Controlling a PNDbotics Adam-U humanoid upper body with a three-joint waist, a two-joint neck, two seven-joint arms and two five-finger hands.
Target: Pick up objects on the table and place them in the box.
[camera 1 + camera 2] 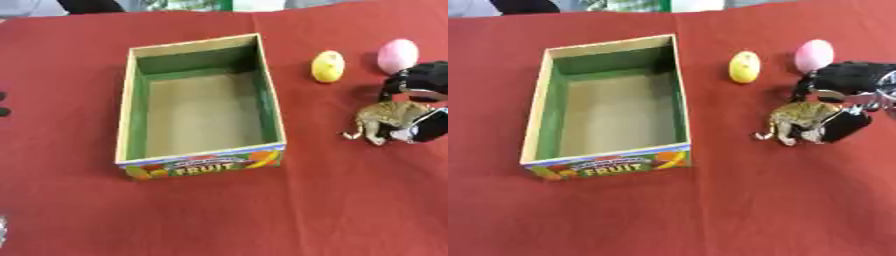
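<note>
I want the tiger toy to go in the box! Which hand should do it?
The right hand. Its fingers are already curled around the spotted animal toy, just right of the box. The left hand barely shows at the far left edge, across the box from the toy.

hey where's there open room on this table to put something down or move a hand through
Bare red cloth runs wide in front of the box, and left of it. The box floor is bare too. It is crowded at the right: the right hand curls around the toy animal, with the yellow egg and pink egg just behind.
</note>
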